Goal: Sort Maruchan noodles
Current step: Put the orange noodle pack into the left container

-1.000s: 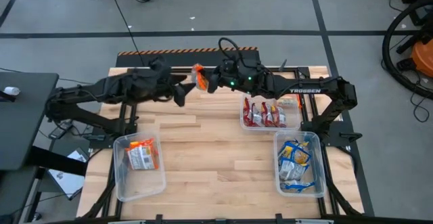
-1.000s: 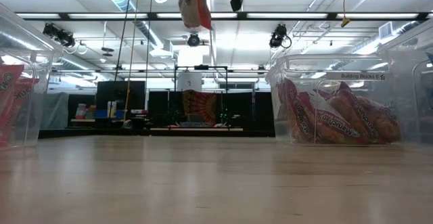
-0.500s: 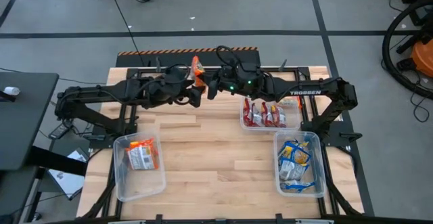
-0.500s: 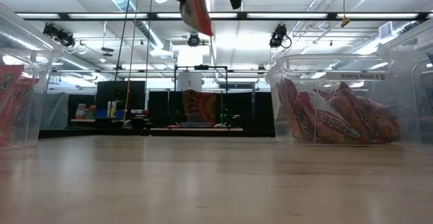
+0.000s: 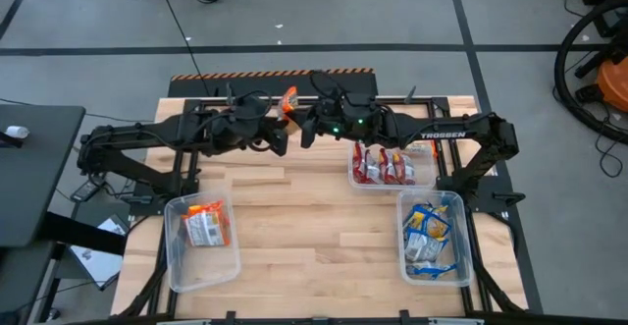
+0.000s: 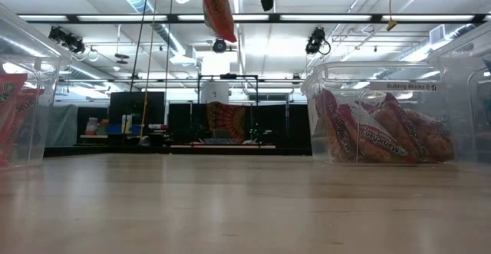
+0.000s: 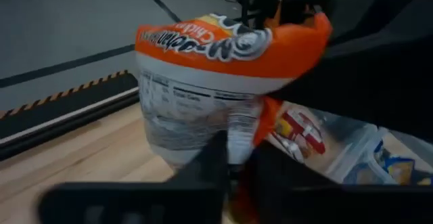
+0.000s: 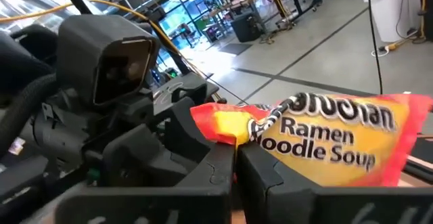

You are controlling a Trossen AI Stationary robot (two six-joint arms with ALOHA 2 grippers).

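Observation:
One orange Maruchan noodles packet (image 5: 288,97) hangs high over the table's far middle, orange front and white printed back (image 7: 196,109). In the low view the packet (image 6: 217,8) is tilted, well above the wood. My left gripper (image 7: 233,166) reaches in from the left and my right gripper (image 8: 235,166) from the right. Both are shut on this packet, meeting at it. My left gripper pinches the packet's lower edge (image 7: 237,137), on its white-backed side, between its two fingers. It comes from the table's left, slanting slightly down. The packet is clear of the table. My right gripper pinches one end of the packet (image 8: 220,130) between its two fingers, coming level from the table's right. The packet stretches away sideways from the fingers, its printed front toward the wrist camera, lifted clear.
Three clear bins stand on the table: one near left with orange packets (image 5: 201,242), one at mid right with red packets (image 5: 392,165), and one near right with blue packets (image 5: 432,237). Bare wood (image 5: 314,227) lies between them.
My left gripper has moved toward the table's right and far edge, sinking a little, up to the packet held by my right gripper; its fingers now sit on the packet's lower edge. The packet has tipped from hanging nearly upright to slanted.

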